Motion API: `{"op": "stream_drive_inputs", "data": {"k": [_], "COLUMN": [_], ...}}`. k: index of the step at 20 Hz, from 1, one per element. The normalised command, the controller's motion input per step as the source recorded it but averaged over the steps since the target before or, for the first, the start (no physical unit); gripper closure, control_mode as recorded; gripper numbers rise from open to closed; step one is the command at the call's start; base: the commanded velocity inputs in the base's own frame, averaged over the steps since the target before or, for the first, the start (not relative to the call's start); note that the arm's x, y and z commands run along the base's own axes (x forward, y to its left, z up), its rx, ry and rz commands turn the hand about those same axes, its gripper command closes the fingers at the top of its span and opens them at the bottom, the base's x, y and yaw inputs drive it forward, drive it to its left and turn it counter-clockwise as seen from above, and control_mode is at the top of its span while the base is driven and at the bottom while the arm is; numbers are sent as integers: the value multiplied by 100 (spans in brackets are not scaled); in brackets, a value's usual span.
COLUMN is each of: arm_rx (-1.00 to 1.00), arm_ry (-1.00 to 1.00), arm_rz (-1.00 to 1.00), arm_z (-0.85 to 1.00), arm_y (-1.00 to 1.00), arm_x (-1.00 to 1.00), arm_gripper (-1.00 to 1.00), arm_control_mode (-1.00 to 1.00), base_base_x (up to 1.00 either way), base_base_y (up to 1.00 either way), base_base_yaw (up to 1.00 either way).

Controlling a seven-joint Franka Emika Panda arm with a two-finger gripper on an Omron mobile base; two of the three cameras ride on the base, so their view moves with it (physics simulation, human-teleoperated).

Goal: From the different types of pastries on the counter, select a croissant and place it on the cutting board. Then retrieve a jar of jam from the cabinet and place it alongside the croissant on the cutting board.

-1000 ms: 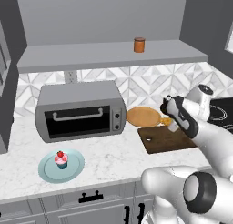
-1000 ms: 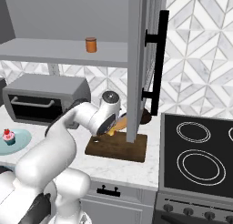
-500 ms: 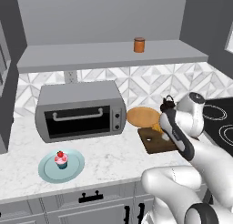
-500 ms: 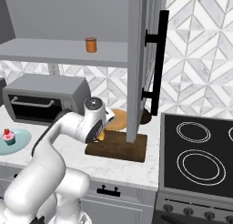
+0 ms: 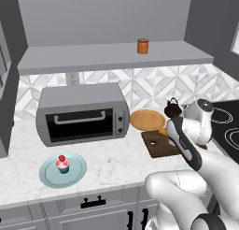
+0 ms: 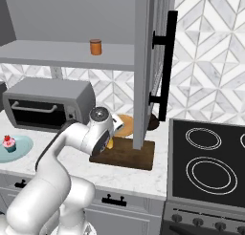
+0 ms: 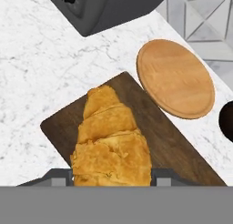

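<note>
The flaky, ridged golden croissant (image 7: 111, 141) fills the lower centre, clamped in the gripper (image 7: 111, 176) over the dark-grained rectangular cutting board (image 7: 168, 141). The arm has swung lower since before.

plate (image 7: 176, 79) beside board (image 7: 173, 143) — kettle (image 5: 172, 108) behind

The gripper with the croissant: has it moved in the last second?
Yes. The gripper, shut on the croissant, has come down toward the cutting board, away from the round wooden plate.
</note>
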Motion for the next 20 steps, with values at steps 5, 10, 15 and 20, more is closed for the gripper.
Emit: {"op": "stream_drive_inputs", "data": {"k": [5,10,15,20], "arm_rx": [0,0,0,0], "arm_ry": [-1,0,0,0], "arm_rz": [0,0,0,0], "arm_z": [-22,-31,-5,-10], "arm_y": [-3,0,0,0], "arm_x": [0,0,1,1], "arm_gripper": [100,100,-100,-100], "arm_control_mode": [-100,-100,-100,-100], "base_base_x": [0,0,0,0], "base_base_y": [0,0,0,0], "base_base_yaw": [0,0,0,0]}}
